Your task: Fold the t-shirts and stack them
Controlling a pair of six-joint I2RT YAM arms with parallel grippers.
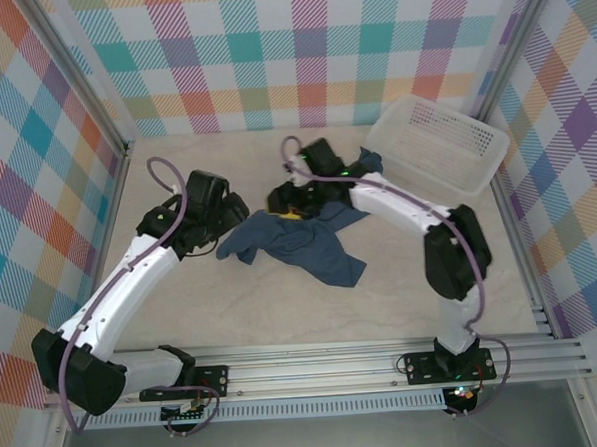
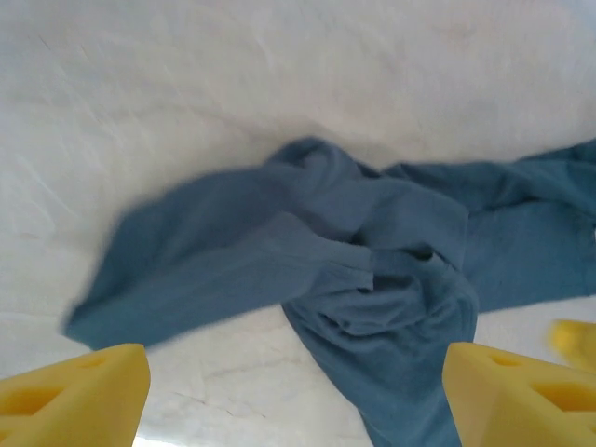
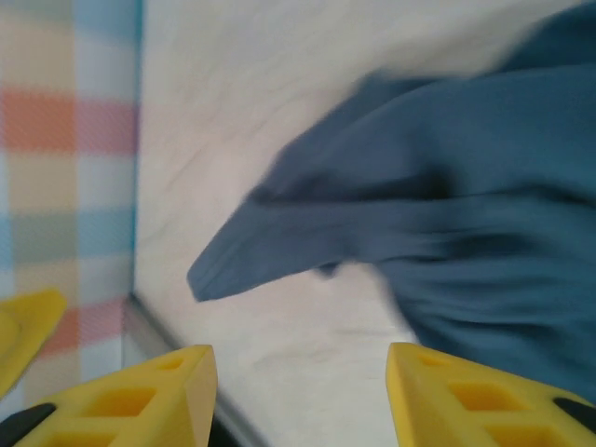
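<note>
Left pincer [image 2: 293,382]: well left of the basket [image 1: 426,167], fingers wide apart, empty.
T-shirt [image 1: 305,245]: crumpled on counter [image 1: 283,314], left of basket, far right end up against it.
Right pincer [image 3: 300,372]: near basket's left, partly open, holding nothing.
Open room: bare counter nearward of basket.

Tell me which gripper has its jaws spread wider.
The left gripper: its yellow fingers stand at the outer edges of its wrist view, the blue t-shirt lying beyond them. The right gripper is parted too, but noticeably narrower.
</note>
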